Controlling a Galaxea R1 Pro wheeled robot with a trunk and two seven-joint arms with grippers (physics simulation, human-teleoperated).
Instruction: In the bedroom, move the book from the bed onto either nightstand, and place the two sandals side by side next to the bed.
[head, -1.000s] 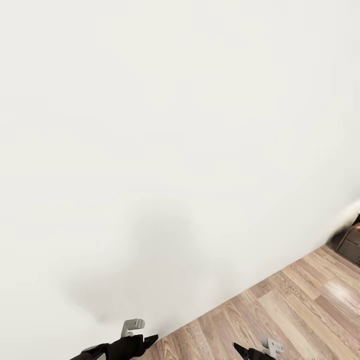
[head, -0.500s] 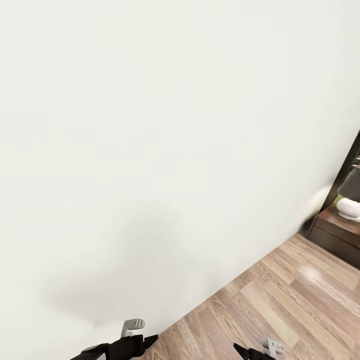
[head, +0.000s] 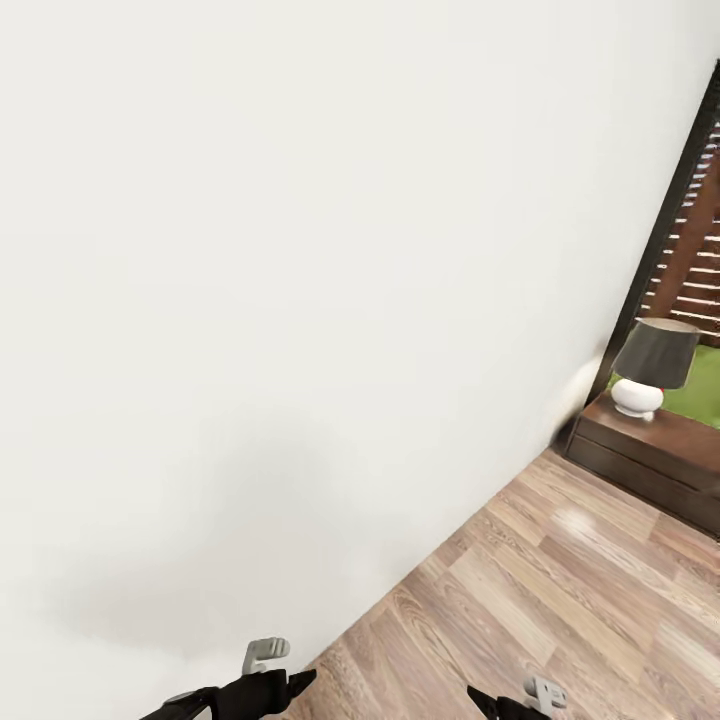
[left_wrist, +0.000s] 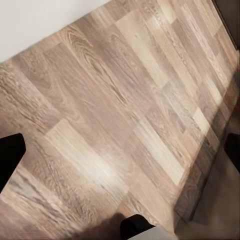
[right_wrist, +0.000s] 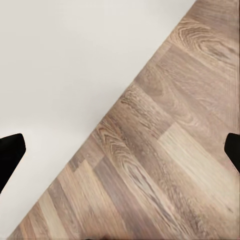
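The book, the bed and the two sandals are out of view. I face a plain white wall (head: 300, 300) of the bedroom where it meets the brown wood-plank floor (head: 560, 620). My left gripper (left_wrist: 120, 152) is open over bare planks, its dark fingertips (left_wrist: 10, 157) far apart. My right gripper (right_wrist: 121, 150) is open too, over the line where wall and floor meet. In the head view both arms' ends, left (head: 285, 685) and right (head: 495, 703), poke in at the bottom edge, holding nothing.
At the far right a low dark brown wooden cabinet (head: 650, 455) stands against the wall; I cannot tell whether it is a nightstand. On it sits a white lamp with a dark shade (head: 650, 375). Behind is a dark-framed window (head: 700, 250) onto green lawn.
The whole picture has slid left, so the camera has turned right. The cabinet, lamp and window have come into view at the right. Both arms sit the same in the picture.
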